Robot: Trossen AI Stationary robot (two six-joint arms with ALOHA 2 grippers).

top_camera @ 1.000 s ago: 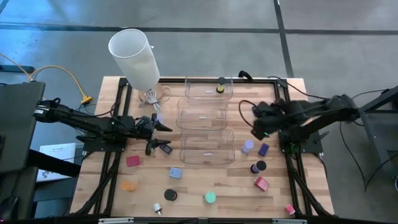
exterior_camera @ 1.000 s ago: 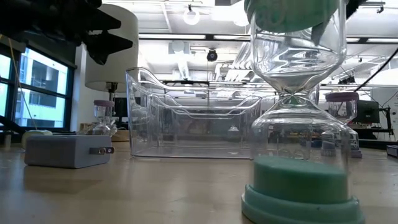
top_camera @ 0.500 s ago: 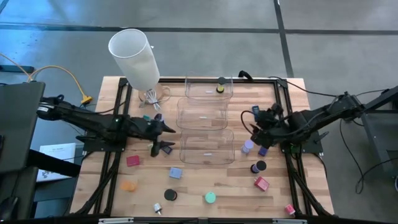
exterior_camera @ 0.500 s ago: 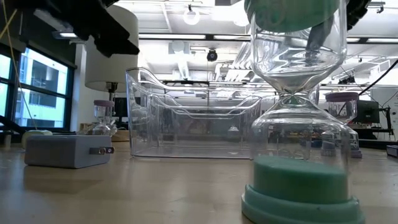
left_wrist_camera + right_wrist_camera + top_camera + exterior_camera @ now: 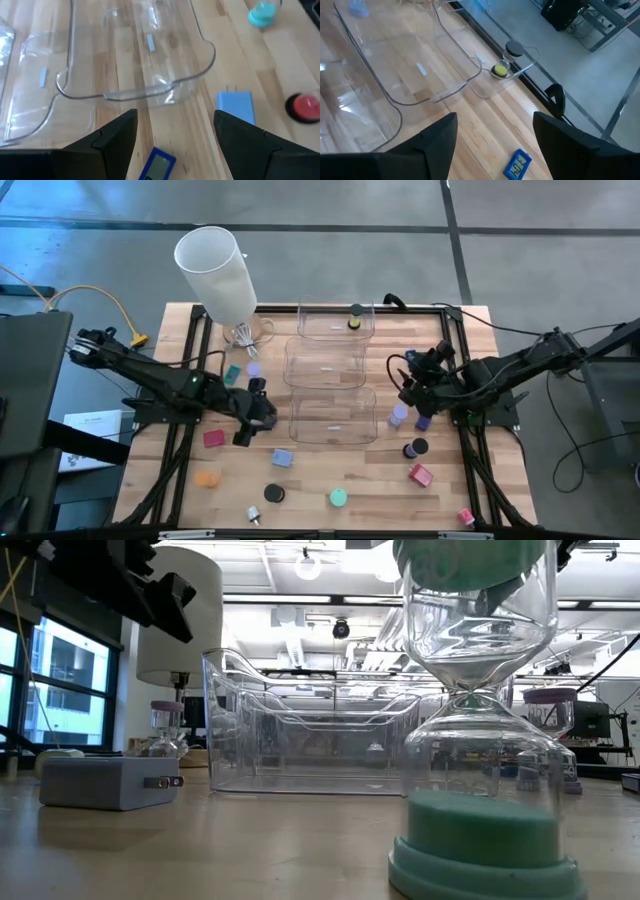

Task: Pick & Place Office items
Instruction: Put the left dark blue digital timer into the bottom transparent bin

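Note:
Small pieces lie scattered on the wooden table: a red block (image 5: 213, 438), orange disc (image 5: 207, 478), blue block (image 5: 282, 457), black disc (image 5: 274, 493), teal disc (image 5: 338, 497), lavender disc (image 5: 399, 413) and purple block (image 5: 423, 420). My left gripper (image 5: 254, 413) (image 5: 175, 119) is open and hangs over a small dark blue piece with a pale display (image 5: 157, 164), which lies between its fingers, untouched. My right gripper (image 5: 406, 388) (image 5: 495, 119) is open above the table by the lavender disc, with another small blue piece (image 5: 517, 164) below it.
Three clear bins (image 5: 335, 323) (image 5: 325, 363) (image 5: 333, 417) stand in a row mid-table; the far one holds a small hourglass (image 5: 502, 62). A tall white cylinder (image 5: 215, 270) stands at the far left corner. A teal hourglass (image 5: 480, 830) stands close to the low camera.
My left gripper has swung toward the near edge and slightly right, coming over the dark blue piece beside the near bin, fingers still apart. My right arm has shifted slightly at the same height above the table by the lavender disc. No piece has moved.

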